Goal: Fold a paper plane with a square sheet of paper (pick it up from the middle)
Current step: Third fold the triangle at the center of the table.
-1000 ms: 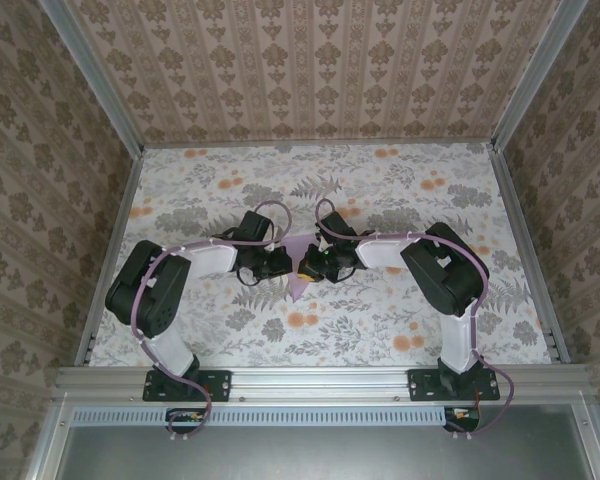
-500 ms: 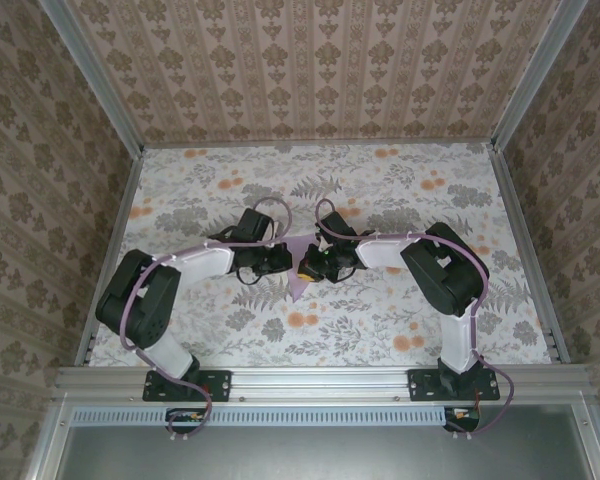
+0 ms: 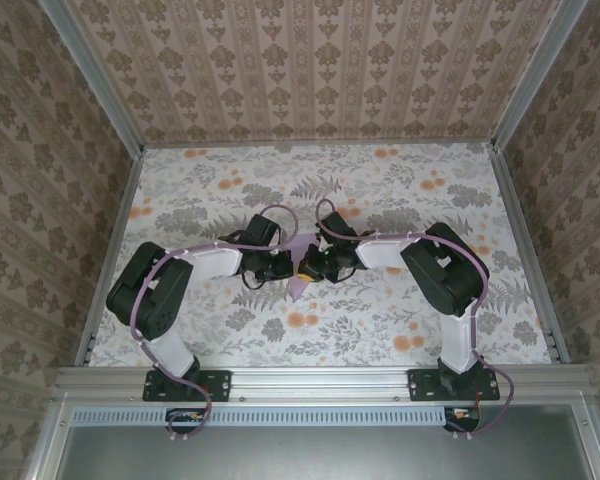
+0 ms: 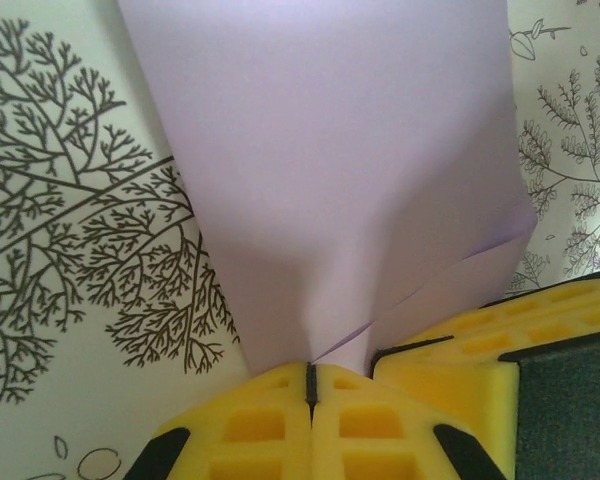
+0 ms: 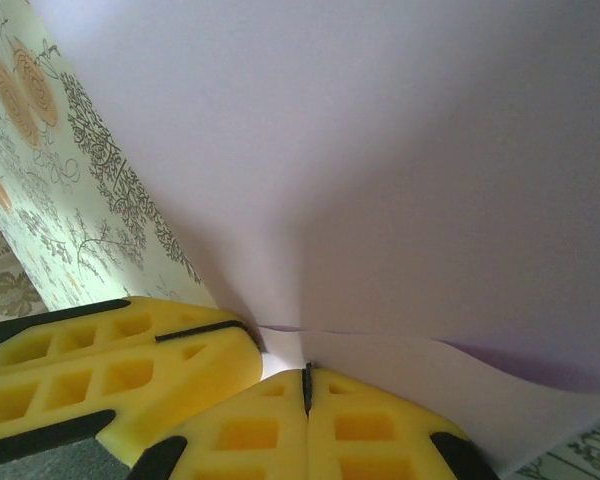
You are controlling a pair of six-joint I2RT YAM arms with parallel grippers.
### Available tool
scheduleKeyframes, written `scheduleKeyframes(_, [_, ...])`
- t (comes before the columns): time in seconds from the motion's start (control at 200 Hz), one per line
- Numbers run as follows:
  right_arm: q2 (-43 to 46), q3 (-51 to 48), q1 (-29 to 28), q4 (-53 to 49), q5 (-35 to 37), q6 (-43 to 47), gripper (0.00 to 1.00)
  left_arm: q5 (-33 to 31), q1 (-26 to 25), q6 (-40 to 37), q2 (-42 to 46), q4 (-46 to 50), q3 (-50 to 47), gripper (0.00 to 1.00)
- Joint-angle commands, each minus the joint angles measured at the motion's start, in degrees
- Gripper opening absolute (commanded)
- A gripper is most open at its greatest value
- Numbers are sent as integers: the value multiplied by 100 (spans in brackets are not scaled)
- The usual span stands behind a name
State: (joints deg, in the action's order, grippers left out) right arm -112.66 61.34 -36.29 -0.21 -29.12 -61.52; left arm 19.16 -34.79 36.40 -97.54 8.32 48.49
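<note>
Scene: Two robot arms meet nose to nose at the centre of a flower-print table (image 3: pixel 400 190), under a fixed overhead camera.

Paper: The square sheet of paper (image 3: pixel 298 288) sits between the two tools at mid-table. One lilac corner points out toward 6 o'clock and a sliver shows toward 12 o'clock.

Left gripper (image 3: pixel 276 265): Closed. At the left wrist, its yellow pads (image 4: pixel 270 420) meet in a tight seam with a pinch of the sheet (image 4: pixel 330 170) caught between them. The paper fans away toward 12 o'clock.

Right gripper (image 3: pixel 316 263): Also clamped on the sheet. At the right wrist, the seam of its pads (image 5: pixel 370 430) bites the paper (image 5: pixel 380 150), which billows up and away.

Spacing: The two tools stand just beside each other. Each wrist camera catches the other's yellow pad at its lower corner.

Handling: Likely feather-light, thin and limp, judging by how it bows and ripples from each pinch. It should crease readily, keep any stray dent, and tear if the arms pull apart.

Where to hold: Near the middle, as the task asks, on a raised ridge with a light pinch rather than at a floppy edge.

Stage: Seemingly well along, with the sheet folded narrow and one end pointed.
</note>
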Motion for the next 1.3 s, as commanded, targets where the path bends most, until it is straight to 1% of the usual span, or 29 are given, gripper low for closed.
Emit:
scheduleKeyframes(0.0, [-73, -196, 4, 80, -37, -72, 0, -251, -2, 60, -190, 308, 70, 0])
scheduleKeyframes(0.165, [325, -306, 145, 416, -173, 232, 0, -403, -2, -34, -289, 527, 87, 0])
scheduleKeyframes(0.315, [659, -349, 254, 102, 32, 920, 0, -462, -2, -151, -344, 639, 163, 0])
scheduleKeyframes(0.405, [756, -439, 261, 101, 65, 1328, 1, -507, -2, -223, -380, 688, 224, 0])
scheduleKeyframes(0.565, [793, -473, 263, 82, 97, 1735, 2, -571, -2, -326, -450, 809, 339, 0])
scheduleKeyframes(0.8, [408, -191, 263, -81, 12, 1801, 2, -571, -2, -336, -486, 847, 385, 0])
scheduleKeyframes(1.055, [153, -72, 280, -391, 325, 1708, 2, -584, -6, -340, -530, 891, 395, 0])
scheduleKeyframes(1.17, [112, -288, 391, -207, 366, 1503, 2, -624, -2, -362, -551, 917, 403, 0])
scheduleKeyframes(1.295, [193, -632, 636, 359, 219, 1186, 2, -675, -2, -371, -578, 950, 390, 0])
